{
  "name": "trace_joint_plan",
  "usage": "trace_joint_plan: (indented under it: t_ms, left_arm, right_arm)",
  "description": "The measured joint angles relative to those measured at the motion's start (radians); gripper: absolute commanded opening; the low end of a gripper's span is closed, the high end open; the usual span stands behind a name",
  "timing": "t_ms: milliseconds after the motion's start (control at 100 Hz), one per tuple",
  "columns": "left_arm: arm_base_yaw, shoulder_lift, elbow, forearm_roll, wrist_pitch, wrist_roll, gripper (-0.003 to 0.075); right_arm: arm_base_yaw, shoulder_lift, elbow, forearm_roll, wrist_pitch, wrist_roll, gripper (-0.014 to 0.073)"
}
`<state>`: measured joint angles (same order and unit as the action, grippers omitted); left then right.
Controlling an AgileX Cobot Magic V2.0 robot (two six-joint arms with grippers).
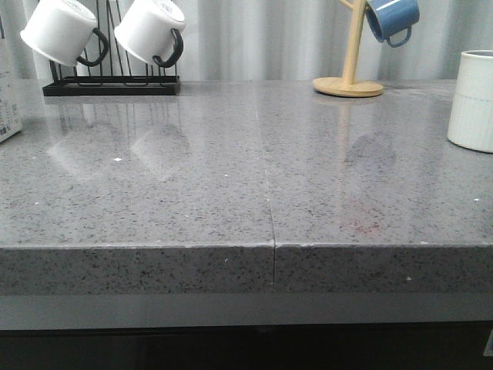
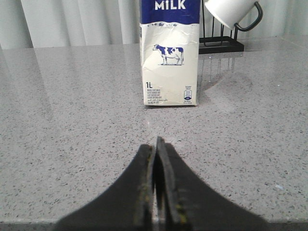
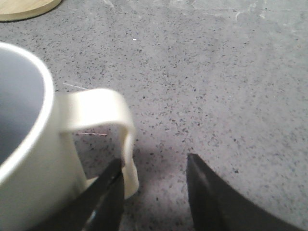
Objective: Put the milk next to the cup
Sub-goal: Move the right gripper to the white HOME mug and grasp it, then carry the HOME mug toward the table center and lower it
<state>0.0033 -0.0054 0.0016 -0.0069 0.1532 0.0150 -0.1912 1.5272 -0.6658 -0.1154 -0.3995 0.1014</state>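
Note:
The milk (image 2: 169, 53) is a white carton with a dark blue "MILK" top and a cow picture. It stands upright on the grey counter ahead of my left gripper (image 2: 156, 144), which is shut, empty and well short of it. In the front view only a sliver of the milk (image 1: 6, 100) shows at the far left edge. The cup (image 1: 471, 100), white with a ribbed lower half, stands at the far right. My right gripper (image 3: 154, 166) is open beside the cup (image 3: 29, 159). The cup's handle (image 3: 103, 110) lies between the jaws, close to one finger. Neither gripper shows in the front view.
A black rack (image 1: 112, 86) at the back left holds two white black-handled mugs (image 1: 62, 31) (image 1: 150, 31). A wooden mug tree (image 1: 350, 77) at the back right carries a blue mug (image 1: 393, 19). The counter's front edge (image 1: 269, 247) runs across the foreground.

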Motion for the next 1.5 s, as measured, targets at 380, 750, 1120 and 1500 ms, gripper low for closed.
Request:
trace_joint_plan:
  t_ms: [380, 750, 1120, 1500]
  left_arm:
    - [0.000, 0.000, 0.000, 0.000, 0.000, 0.000, -0.0021]
    - [0.000, 0.000, 0.000, 0.000, 0.000, 0.000, -0.0021]
    - [0.000, 0.000, 0.000, 0.000, 0.000, 0.000, -0.0021]
    - [0.000, 0.000, 0.000, 0.000, 0.000, 0.000, -0.0021]
  right_arm:
    - [0.000, 0.053, -0.052, 0.000, -0.004, 0.000, -0.0028]
    - [0.002, 0.046, -0.052, -0.002, 0.024, 0.003, -0.0067]
    - [0.166, -0.104, -0.069, -0.002, 0.218, 0.003, -0.0067]
    - [0.473, -0.058, -0.169, 0.004, 0.238, 0.004, -0.0064]
